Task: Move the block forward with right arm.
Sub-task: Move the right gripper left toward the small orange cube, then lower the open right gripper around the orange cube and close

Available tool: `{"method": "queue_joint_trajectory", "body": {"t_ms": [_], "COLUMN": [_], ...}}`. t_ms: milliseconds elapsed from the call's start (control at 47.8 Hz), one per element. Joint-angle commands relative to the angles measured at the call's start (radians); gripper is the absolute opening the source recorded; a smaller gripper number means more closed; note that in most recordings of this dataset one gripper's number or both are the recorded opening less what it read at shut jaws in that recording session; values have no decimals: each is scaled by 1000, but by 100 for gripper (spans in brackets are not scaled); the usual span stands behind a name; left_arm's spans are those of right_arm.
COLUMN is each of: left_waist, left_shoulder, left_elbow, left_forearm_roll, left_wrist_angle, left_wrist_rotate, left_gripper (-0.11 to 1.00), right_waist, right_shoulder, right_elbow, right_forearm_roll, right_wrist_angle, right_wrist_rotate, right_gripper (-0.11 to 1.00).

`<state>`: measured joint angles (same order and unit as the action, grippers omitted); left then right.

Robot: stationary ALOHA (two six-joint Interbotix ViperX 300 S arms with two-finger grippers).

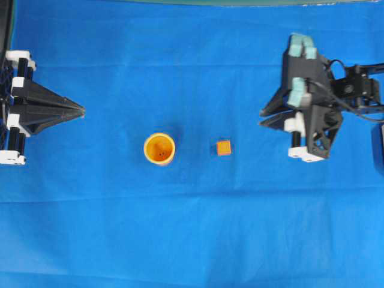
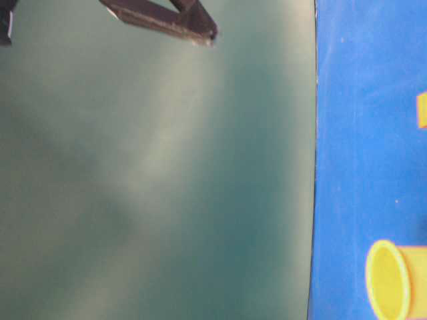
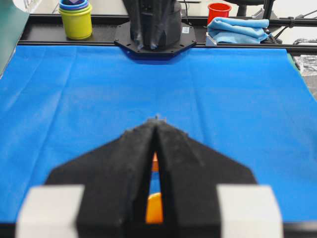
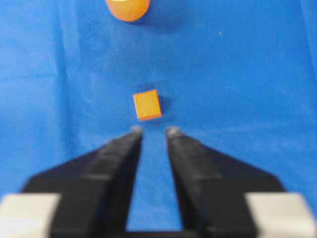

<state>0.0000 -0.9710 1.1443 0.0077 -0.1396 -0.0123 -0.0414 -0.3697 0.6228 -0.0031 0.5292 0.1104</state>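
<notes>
The block (image 1: 224,147) — a small orange cube — sits on the blue cloth (image 1: 192,240) that covers the table, a little right of centre in the overhead view. To its left, apart from it, stands a round yellow-orange cup (image 1: 159,149), mouth up, much wider than the cube.

The right arm (image 1: 354,87) reaches in from the right edge of the overhead view. Its claw (image 1: 261,119) is well to the right of the block, touching nothing. In the right wrist view the right claw (image 4: 151,131) has its two black fingers spread, with a strip of blue cloth showing between them; the block (image 4: 147,104) lies just beyond the tips, roughly in line with the gap and slightly turned, and the cup (image 4: 128,9) is farther on at the top edge. Nothing is held.

The left claw (image 1: 83,110) points in from the left edge of the overhead view, well apart from the cup. In the left wrist view the left claw (image 3: 157,119) has its fingers pressed together at the tips, gripping nothing — bits of orange show through the narrow slit lower down between them.

Past the far edge of the cloth in that view are a stack of coloured cups (image 3: 76,18), a red cup (image 3: 219,11) and a folded blue towel (image 3: 238,29).
</notes>
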Motion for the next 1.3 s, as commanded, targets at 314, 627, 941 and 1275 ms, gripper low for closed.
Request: {"method": "queue_joint_trajectory", "body": {"t_ms": [314, 627, 941, 1275], "left_waist": [3, 3, 3, 3], "left_shoulder": [3, 3, 3, 3], "left_elbow": [-34, -34, -35, -35], "left_forearm_roll": [2, 2, 2, 2], "left_wrist_angle": [-6, -6, -6, -6], "left_wrist_rotate": [-2, -2, 0, 0], "left_gripper": [1, 1, 1, 1], "right_waist": [6, 23, 25, 35], "right_shoulder": [158, 291, 374, 462], "right_elbow": [-118, -140, -156, -166], "right_forearm_roll": [-6, -6, -6, -6], "right_wrist_angle": [18, 23, 14, -31], "right_wrist_rotate": [-23, -67, -97, -123], "right_gripper": [55, 56, 56, 56]}}
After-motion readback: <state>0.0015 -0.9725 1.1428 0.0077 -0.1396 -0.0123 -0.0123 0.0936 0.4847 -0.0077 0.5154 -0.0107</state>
